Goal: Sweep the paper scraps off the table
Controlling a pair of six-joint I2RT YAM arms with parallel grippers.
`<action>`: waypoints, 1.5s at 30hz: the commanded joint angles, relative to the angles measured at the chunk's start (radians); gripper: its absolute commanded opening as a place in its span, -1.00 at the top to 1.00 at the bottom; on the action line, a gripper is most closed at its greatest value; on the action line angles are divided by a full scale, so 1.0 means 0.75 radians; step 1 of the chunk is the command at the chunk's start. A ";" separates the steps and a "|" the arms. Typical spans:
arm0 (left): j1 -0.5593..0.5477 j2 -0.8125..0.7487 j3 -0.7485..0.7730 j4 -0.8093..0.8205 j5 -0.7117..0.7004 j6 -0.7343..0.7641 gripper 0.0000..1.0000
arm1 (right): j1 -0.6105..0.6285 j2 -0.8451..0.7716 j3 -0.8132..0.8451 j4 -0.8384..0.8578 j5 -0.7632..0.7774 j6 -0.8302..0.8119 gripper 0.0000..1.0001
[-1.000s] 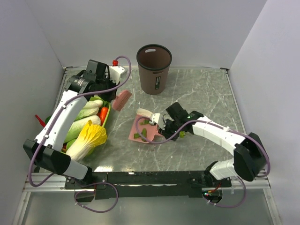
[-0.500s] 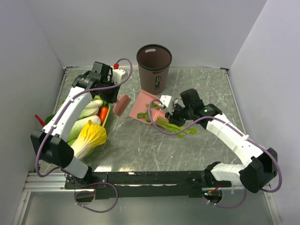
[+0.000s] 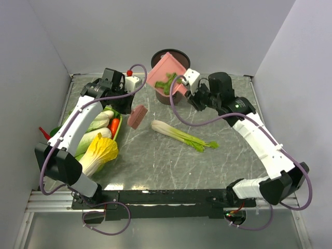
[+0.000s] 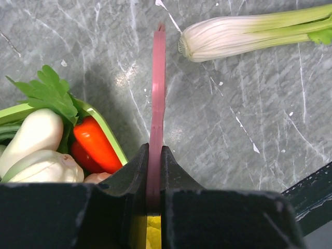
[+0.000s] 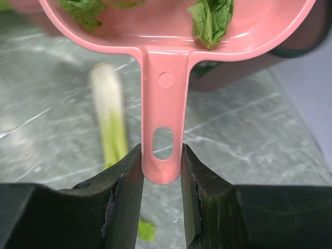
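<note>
Grey-green marble patterning with pale veins is running across the counter point(image 3: 155, 166), which is edged by a metal rim. At far left a lime-green plastic tray point(image 3: 120, 126) is holding a frilly yellow-green cabbage point(image 3: 98, 153), pale smooth vegetables and a glossy red pepper point(image 3: 114, 126).

The left arm point(image 3: 78, 122) is reaching over the tray, and its jaws are clamping a pink brush point(image 3: 137, 116) that is hanging above the counter beside the tray. From above, the brush is showing a broad ribbed face. The left wrist view is showing it edge-on as a thin pink strip pinched between black fingers point(image 4: 129, 174), with a feathery green leaf lying in the tray.

Right of the brush, a long leek-like stalk point(image 3: 181, 135) with a ribbed white base is lying flat on the counter.

At the back, a smooth pink dustpan point(image 3: 167, 72) is tilting over the mouth of a round brown bin point(image 3: 167, 97). The paper scraps point(image 3: 167, 83), crinkled dark-green bits, are sitting in the pan. The right wrist view alone is showing the right arm's point(image 3: 259, 140) jaws gripping the dustpan handle, with its round dimple and oblong hole.
</note>
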 commanded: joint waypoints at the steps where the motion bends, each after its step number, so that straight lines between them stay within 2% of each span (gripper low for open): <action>1: 0.004 0.005 0.023 0.038 0.051 -0.024 0.98 | -0.045 0.081 0.104 0.156 0.236 0.048 1.00; 6: 0.004 0.008 0.014 0.028 0.070 -0.014 0.98 | -0.088 0.261 0.259 0.232 0.446 -0.054 1.00; 13: 0.004 0.014 0.027 0.018 0.111 -0.010 0.98 | -0.098 0.515 0.519 0.373 0.681 -0.416 1.00; 16: 0.004 0.010 0.029 0.016 0.113 -0.008 0.98 | -0.106 0.613 0.592 0.424 0.763 -0.569 1.00; 20: 0.004 0.001 0.025 0.016 0.107 -0.006 0.98 | -0.135 0.681 0.648 0.486 0.772 -0.723 1.00; 22: 0.004 0.001 0.021 0.014 0.100 -0.002 0.98 | -0.139 0.693 0.630 0.533 0.774 -0.835 1.00; 30: 0.004 0.001 0.027 0.012 0.100 0.002 0.98 | -0.149 0.666 0.415 0.954 0.780 -1.294 1.00; 36: 0.006 0.016 0.045 0.010 0.115 0.000 0.98 | -0.168 0.667 0.335 1.054 0.743 -1.645 1.00; 39: 0.004 0.018 0.049 0.012 0.117 -0.002 0.98 | -0.184 0.650 0.278 1.150 0.713 -1.772 1.00; 45: 0.004 0.020 0.051 0.012 0.123 -0.004 0.98 | -0.198 0.652 0.282 1.120 0.700 -1.836 1.00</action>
